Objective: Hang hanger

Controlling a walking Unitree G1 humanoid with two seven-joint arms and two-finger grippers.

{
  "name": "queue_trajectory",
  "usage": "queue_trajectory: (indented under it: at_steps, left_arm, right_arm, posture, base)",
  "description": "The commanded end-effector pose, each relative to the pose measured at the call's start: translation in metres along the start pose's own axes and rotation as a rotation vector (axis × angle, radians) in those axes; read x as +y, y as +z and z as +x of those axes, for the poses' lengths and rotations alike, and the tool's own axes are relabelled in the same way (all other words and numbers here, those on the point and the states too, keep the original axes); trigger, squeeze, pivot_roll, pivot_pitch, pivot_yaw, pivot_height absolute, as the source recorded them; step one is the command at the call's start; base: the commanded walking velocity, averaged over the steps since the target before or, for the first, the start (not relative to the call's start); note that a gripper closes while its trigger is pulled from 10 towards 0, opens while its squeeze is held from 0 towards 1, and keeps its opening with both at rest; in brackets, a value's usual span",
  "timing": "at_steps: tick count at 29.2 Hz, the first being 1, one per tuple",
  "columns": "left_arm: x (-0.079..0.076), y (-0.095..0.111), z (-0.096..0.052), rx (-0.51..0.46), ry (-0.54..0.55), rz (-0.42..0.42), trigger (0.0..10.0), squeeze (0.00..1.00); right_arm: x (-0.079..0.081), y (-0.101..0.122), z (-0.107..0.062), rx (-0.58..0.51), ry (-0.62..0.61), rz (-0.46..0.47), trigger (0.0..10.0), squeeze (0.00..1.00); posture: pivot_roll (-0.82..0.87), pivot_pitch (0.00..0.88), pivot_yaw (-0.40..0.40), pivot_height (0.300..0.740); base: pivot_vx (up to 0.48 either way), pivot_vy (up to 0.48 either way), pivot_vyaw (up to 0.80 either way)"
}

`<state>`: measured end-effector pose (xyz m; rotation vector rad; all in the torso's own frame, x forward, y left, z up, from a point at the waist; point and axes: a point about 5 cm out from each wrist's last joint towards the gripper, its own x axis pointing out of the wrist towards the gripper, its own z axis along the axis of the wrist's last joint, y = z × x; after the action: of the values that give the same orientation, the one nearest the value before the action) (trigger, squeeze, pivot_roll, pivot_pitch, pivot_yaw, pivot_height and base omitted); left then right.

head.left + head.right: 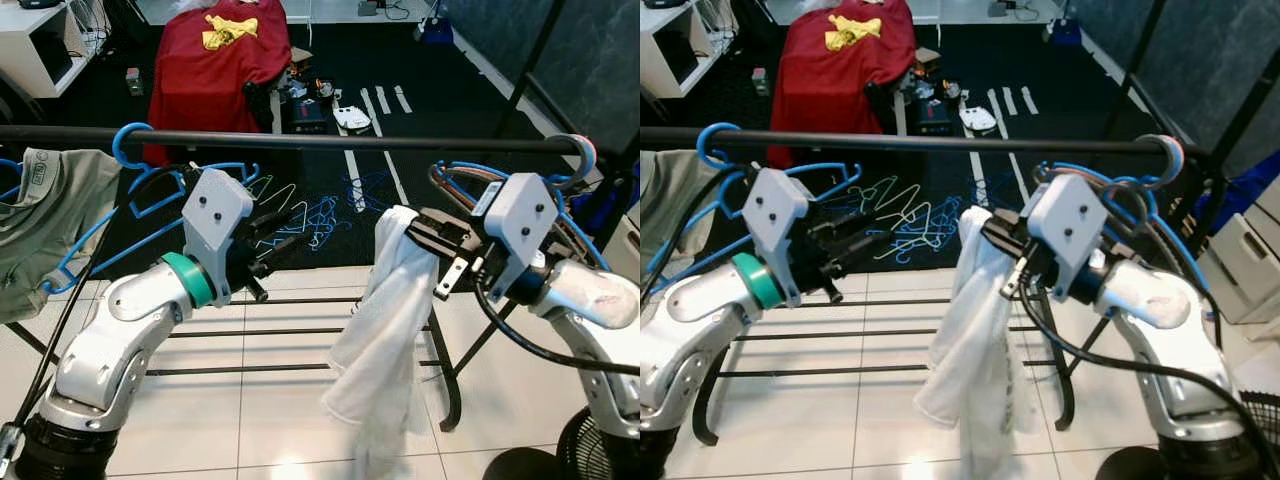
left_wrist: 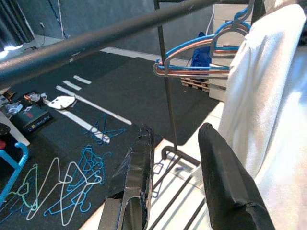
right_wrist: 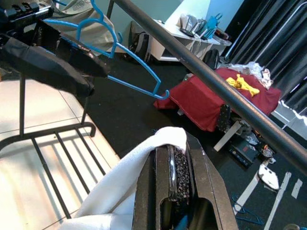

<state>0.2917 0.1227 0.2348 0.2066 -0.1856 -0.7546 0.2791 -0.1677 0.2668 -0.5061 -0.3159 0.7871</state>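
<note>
**Right wrist view: jaws pinch the white cloth below the rail**

Right wrist view shows the right gripper (image 3: pixel 173 173) clenched on the white cloth (image 1: pixel 385 320). Left wrist view shows the left gripper (image 2: pixel 180 179) released, near the blue hanger (image 1: pixel 140 180) hooked on the rail (image 1: pixel 330 141). No writing is readable.

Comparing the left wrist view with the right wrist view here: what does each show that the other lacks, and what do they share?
Left wrist view: loose hangers on the dark floor and hangers bunched at the rail's end.
Right wrist view: right gripper with jaws shut on the white cloth, the red-draped heap, and the left gripper.
Both: the black rail and white cloth.
</note>
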Motion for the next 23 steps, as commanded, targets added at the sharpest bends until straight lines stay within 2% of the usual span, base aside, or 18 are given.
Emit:
queue_trajectory:
  at_steps: [1,5,6,8,9,10,11,13,14,15,16,17,18,19,20,21,22,23]
  left_arm:
    - [-0.006,-0.003,-0.001,0.014,-0.031,-0.016,10.0,0.0]
    - [-0.01,-0.003,-0.001,0.018,-0.059,-0.036,10.0,0.0]
    - [-0.019,-0.002,-0.005,0.028,-0.144,-0.052,10.0,0.0]
    - [-0.019,-0.002,-0.005,0.028,-0.144,-0.052,10.0,0.0]
    - [-0.025,-0.002,-0.008,0.034,-0.204,-0.063,10.0,0.0]
    - [-0.025,-0.002,-0.008,0.034,-0.204,-0.063,10.0,0.0]
    - [-0.025,-0.004,-0.004,0.033,-0.166,-0.056,10.0,0.18]
    - [-0.025,-0.004,-0.004,0.033,-0.166,-0.056,10.0,0.18]
    - [-0.019,-0.008,0.0,0.05,-0.111,-0.033,10.0,1.0]
    - [-0.019,-0.008,0.0,0.05,-0.111,-0.033,10.0,1.0]
    - [-0.007,-0.012,0.0,0.075,-0.055,0.02,10.0,1.0]
    - [-0.007,-0.012,0.0,0.075,-0.055,0.02,10.0,1.0]
    - [0.008,-0.015,-0.004,0.108,-0.017,0.069,10.0,1.0]
    - [0.022,-0.016,-0.012,0.139,-0.018,0.112,10.0,0.0]
    - [0.022,-0.016,-0.012,0.139,-0.018,0.112,10.0,0.0]
    - [0.03,-0.015,-0.017,0.156,-0.022,0.137,10.0,0.0]
    - [0.03,-0.015,-0.017,0.156,-0.022,0.137,10.0,0.0]
    - [0.036,-0.016,-0.022,0.184,-0.046,0.152,10.0,0.0]
  right_arm:
    - [-0.004,0.009,0.0,-0.038,-0.019,-0.034,0.0,0.0]
    - [-0.005,0.01,0.002,-0.043,-0.023,-0.04,0.0,0.0]
    - [-0.006,0.012,0.005,-0.052,-0.031,-0.046,0.0,0.0]
    - [-0.006,0.012,0.005,-0.052,-0.031,-0.046,0.0,0.0]
    - [-0.006,0.014,0.007,-0.058,-0.036,-0.05,0.0,0.0]
    - [-0.006,0.014,0.007,-0.058,-0.036,-0.05,0.0,0.0]
    - [0.0,0.02,0.01,-0.098,0.039,-0.023,0.0,0.0]
    - [0.0,0.02,0.01,-0.098,0.039,-0.023,0.0,0.0]
    - [0.008,0.025,0.011,-0.117,0.143,-0.012,0.0,0.0]
    - [0.008,0.025,0.011,-0.117,0.143,-0.012,0.0,0.0]
    - [0.013,0.027,0.008,-0.101,0.249,-0.05,0.0,0.0]
    - [0.013,0.027,0.008,-0.101,0.249,-0.05,0.0,0.0]
    - [0.015,0.022,0.002,-0.036,0.351,-0.152,0.0,0.0]
    - [0.012,0.015,-0.004,0.05,0.415,-0.296,0.0,0.0]
    - [0.012,0.015,-0.004,0.05,0.415,-0.296,0.0,0.0]
    - [0.009,0.009,-0.009,0.11,0.458,-0.393,0.0,0.0]
    - [0.009,0.009,-0.009,0.11,0.458,-0.393,0.0,0.0]
    - [0.002,0.008,-0.009,0.134,0.453,-0.462,0.0,0.0]
  posture:
    - [-0.05,0.048,0.12,0.74]
    - [-0.05,0.048,0.12,0.74]
    - [-0.05,0.048,0.121,0.74]
    - [-0.05,0.048,0.121,0.74]
    - [-0.05,0.048,0.121,0.74]
    - [-0.05,0.048,0.121,0.74]
    - [-0.05,0.049,0.122,0.74]
    - [-0.05,0.049,0.122,0.74]
    - [-0.05,0.051,0.121,0.74]
    - [-0.05,0.051,0.121,0.74]
    - [-0.06,0.054,0.124,0.74]
    - [-0.06,0.054,0.124,0.74]
    - [-0.06,0.056,0.125,0.74]
    - [-0.07,0.056,0.125,0.74]
    - [-0.07,0.056,0.125,0.74]
    - [-0.07,0.056,0.125,0.74]
    - [-0.07,0.056,0.125,0.74]
    - [-0.07,0.056,0.13,0.74]
  base:
    - [0.0,0.0,0.0]
    - [0.0,0.0,0.0]
    - [0.0,0.0,0.0]
    - [0.0,0.0,0.0]
    - [0.0,0.0,0.0]
    - [0.0,0.0,0.0]
    - [0.0,0.0,0.0]
    - [0.0,0.0,0.0]
    - [0.0,0.0,0.0]
    - [0.0,0.0,0.0]
    - [0.0,0.0,0.0]
    - [0.0,0.0,0.0]
    - [0.0,0.0,0.0]
    - [0.0,0.0,0.0]
    - [0.0,0.0,0.0]
    - [0.0,0.0,0.0]
    - [0.0,0.0,0.0]
    - [0.0,0.0,0.0]
